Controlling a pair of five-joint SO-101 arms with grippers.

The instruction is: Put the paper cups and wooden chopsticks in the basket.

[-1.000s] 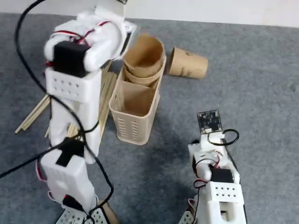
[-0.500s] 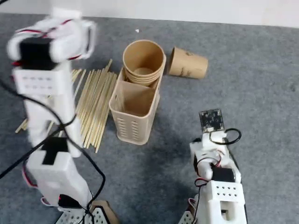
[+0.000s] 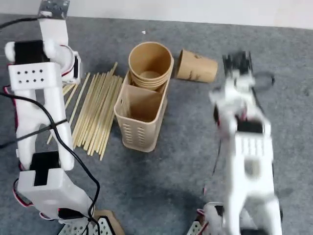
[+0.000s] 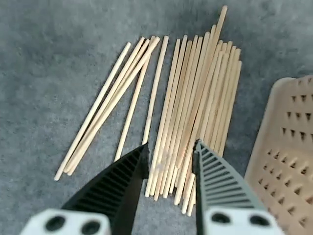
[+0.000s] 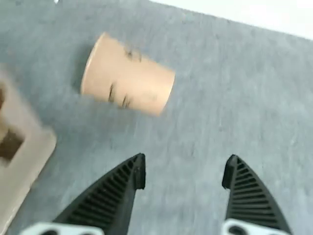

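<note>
A beige perforated basket [image 3: 139,128] stands mid-table with paper cups [image 3: 150,61] stacked in its far compartment. Another paper cup [image 3: 196,66] [image 5: 126,82] lies on its side to the right of the basket. Several wooden chopsticks [image 3: 97,112] [image 4: 188,112] lie in a loose bundle left of the basket. My left gripper [image 4: 169,152] hangs open over the bundle's near end, nothing between its fingers. My right gripper [image 5: 184,169] is open above the carpet, a little short of the fallen cup. The right arm [image 3: 242,127] stands raised right of the basket.
Grey carpet covers the table. The basket's near compartment [image 3: 139,104] holds nothing that I can see. The basket wall [image 4: 283,147] is close beside the chopsticks. Bare carpet lies right of the fallen cup. A white wall runs along the far edge.
The left arm swung away from the basket to the far left, uncovering the chopsticks. The right arm rose from its folded rest and stretched toward the fallen cup.
</note>
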